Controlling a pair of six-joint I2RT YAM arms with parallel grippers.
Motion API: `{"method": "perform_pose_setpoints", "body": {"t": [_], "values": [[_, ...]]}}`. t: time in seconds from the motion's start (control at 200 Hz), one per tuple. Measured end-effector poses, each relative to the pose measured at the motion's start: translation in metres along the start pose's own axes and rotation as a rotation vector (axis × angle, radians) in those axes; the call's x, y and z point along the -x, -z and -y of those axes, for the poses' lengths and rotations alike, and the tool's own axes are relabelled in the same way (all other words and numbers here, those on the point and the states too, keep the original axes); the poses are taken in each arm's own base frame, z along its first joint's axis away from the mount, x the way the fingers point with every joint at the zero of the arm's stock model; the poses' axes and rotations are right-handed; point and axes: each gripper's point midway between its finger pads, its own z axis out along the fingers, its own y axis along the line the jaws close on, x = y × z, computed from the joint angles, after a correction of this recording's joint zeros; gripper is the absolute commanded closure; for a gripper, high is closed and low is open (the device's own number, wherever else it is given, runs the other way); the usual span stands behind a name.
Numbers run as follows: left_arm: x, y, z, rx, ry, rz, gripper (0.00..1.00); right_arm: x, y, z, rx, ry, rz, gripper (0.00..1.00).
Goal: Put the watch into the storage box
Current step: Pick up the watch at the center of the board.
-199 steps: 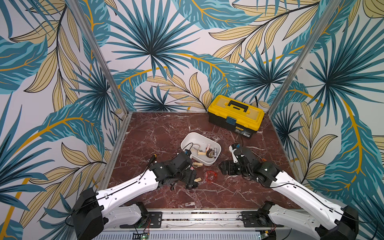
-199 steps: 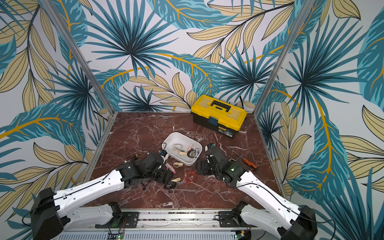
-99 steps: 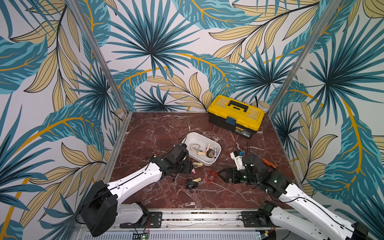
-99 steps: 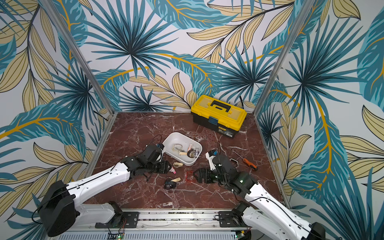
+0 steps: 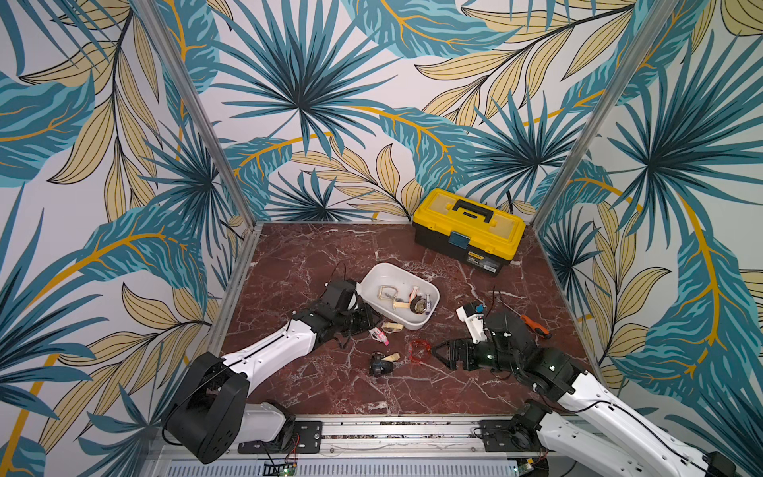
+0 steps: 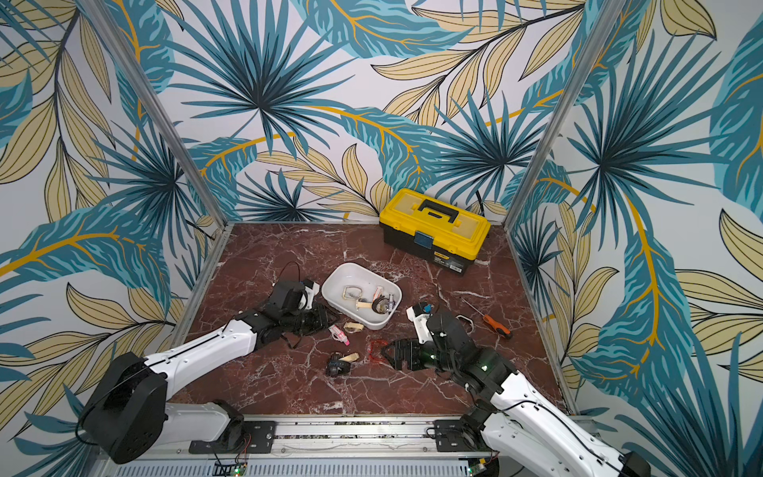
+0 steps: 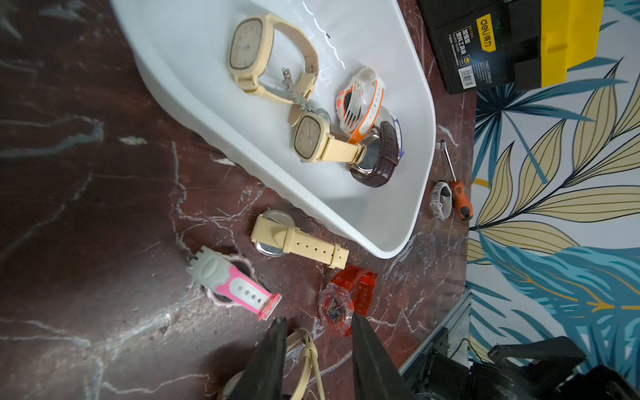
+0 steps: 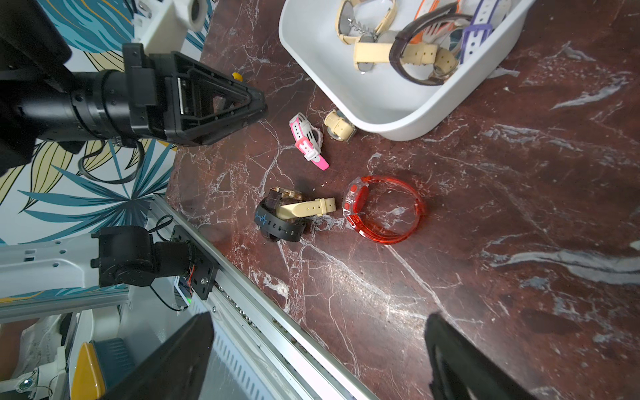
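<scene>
Top views: storage box point(image 5: 377, 277) in the middle of the bench point(image 5: 305, 264), lidless, watches piled toward its right end; shut yellow toolbox point(image 5: 468, 225) behind it, by the back wall.
Loose on bench: pink watch point(image 5: 380, 335) and cream watch point(image 5: 392, 327) just beside the box's near wall; red watch point(image 5: 419, 351) and black watch point(image 5: 380, 365) nearer the front, apart from the box.
Left wrist: left pincer point(image 7: 318, 320) at a narrow gap, nothing between the jaws; box holds two boxed cream watches point(image 7: 249, 52), an orange-white watch point(image 7: 360, 100), a brown-strap watch point(image 7: 379, 156).
Right wrist: right pincer point(image 8: 318, 318) spread wide, empty, above bare bench; red and black watches lie beyond it, outside the box.
</scene>
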Motion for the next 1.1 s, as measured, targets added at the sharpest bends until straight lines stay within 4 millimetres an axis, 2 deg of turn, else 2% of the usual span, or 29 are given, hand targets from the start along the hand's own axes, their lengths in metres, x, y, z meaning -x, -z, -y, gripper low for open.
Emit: {"method": "perform_pose_setpoints", "body": {"t": [0.225, 0.551, 1.102], "values": [[-0.019, 0.007, -0.014, -0.023, 0.116, -0.005, 0.64, -0.004, 0.0, 0.001, 0.008, 0.001, -0.003, 0.02], [-0.015, -0.004, -0.021, -0.079, 0.193, 0.04, 0.65, -0.008, -0.004, 0.004, 0.005, -0.003, -0.02, 0.0], [-0.013, -0.013, -0.03, -0.049, 0.231, 0.047, 0.65, -0.012, -0.005, 0.004, 0.018, -0.002, -0.032, 0.0]]}}
